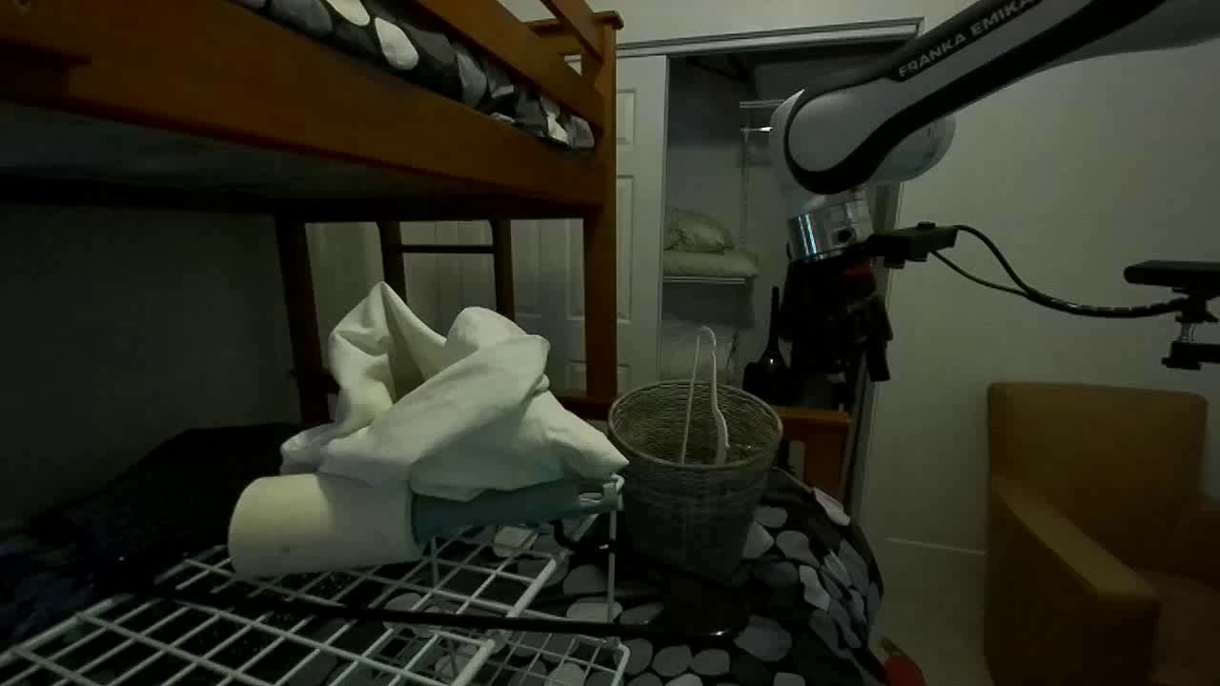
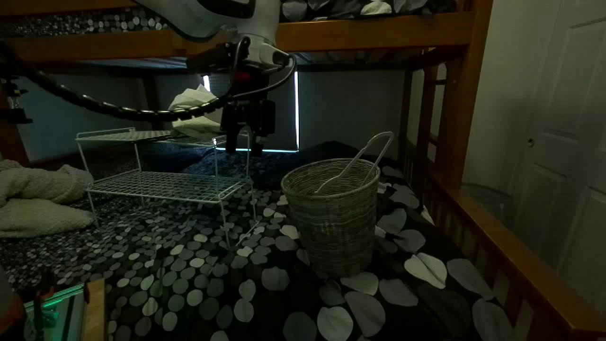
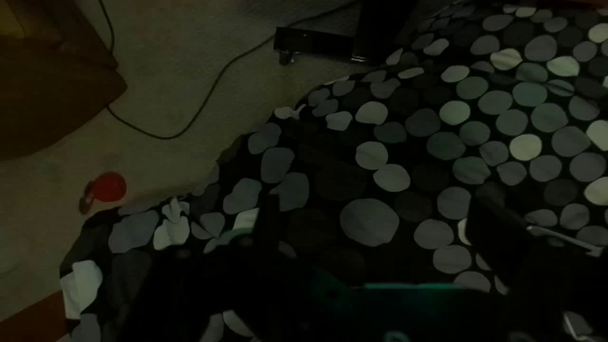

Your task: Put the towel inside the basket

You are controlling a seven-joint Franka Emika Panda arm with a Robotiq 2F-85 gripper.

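The white towel (image 1: 457,410) lies crumpled on top of the white wire rack; it also shows in an exterior view (image 2: 194,113), partly hidden behind the arm's cable and gripper. The woven basket (image 1: 701,514) stands upright on the bed beside the rack, and also shows in an exterior view (image 2: 331,222). A white looped hanger-like piece (image 2: 355,163) sticks up out of it. My gripper (image 2: 245,144) hangs pointing down in the air, apart from towel and basket. In the wrist view the gripper (image 3: 373,206) is open with its fingers wide apart and nothing between them. Towel and basket are out of the wrist view.
The wire rack (image 2: 156,184) has two levels. A white roll (image 1: 319,524) and a teal object (image 1: 505,505) lie on it by the towel. A bunk bed beam (image 2: 378,35) runs overhead. A fleecy blanket (image 2: 42,203) lies on the bed. An armchair (image 1: 1067,505) stands beyond.
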